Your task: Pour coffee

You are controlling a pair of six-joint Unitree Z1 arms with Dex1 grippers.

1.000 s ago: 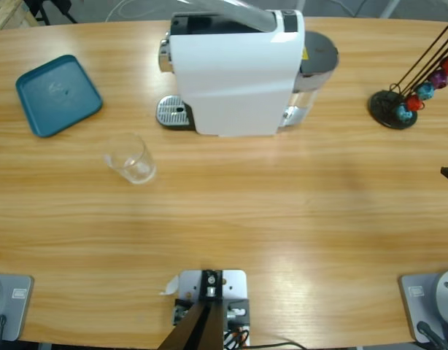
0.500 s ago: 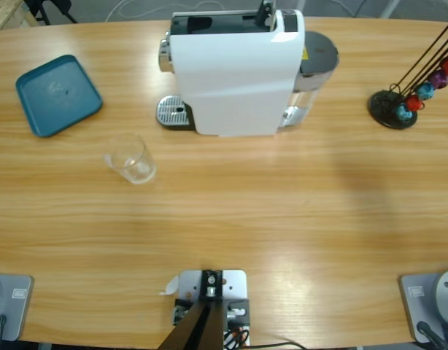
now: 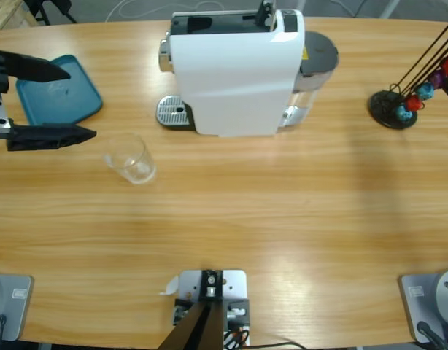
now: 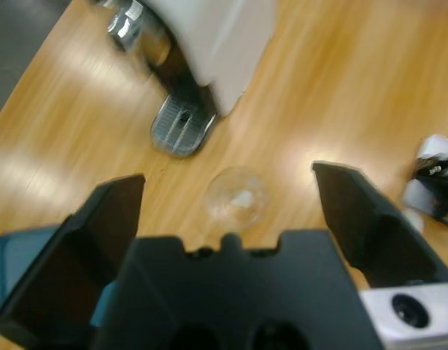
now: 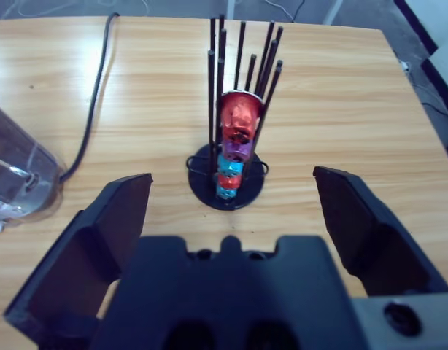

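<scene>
A small clear glass (image 3: 130, 158) stands on the table, in front and to the left of the white coffee machine (image 3: 235, 73). It looks empty, and no coffee is in view. My left gripper (image 3: 82, 103) comes in from the left edge, open, its jaws pointing toward the glass and a short way off it. The left wrist view shows the glass (image 4: 236, 197) ahead between the open jaws of the left gripper (image 4: 229, 175), with the machine's drip grate (image 4: 179, 130) beyond. In the right wrist view my right gripper (image 5: 231, 179) is open and faces the capsule stand (image 5: 228, 157).
A teal tray (image 3: 63, 98) lies at the back left, partly under my left gripper. The capsule stand (image 3: 399, 106) with coloured capsules is at the back right. The machine's clear water tank (image 5: 12, 182) and a black cable (image 5: 93, 109) show in the right wrist view.
My left gripper has come into the high view from the left edge, over the teal tray. A silver arm that crossed the machine's top one second ago is gone. The glass has stayed put.
</scene>
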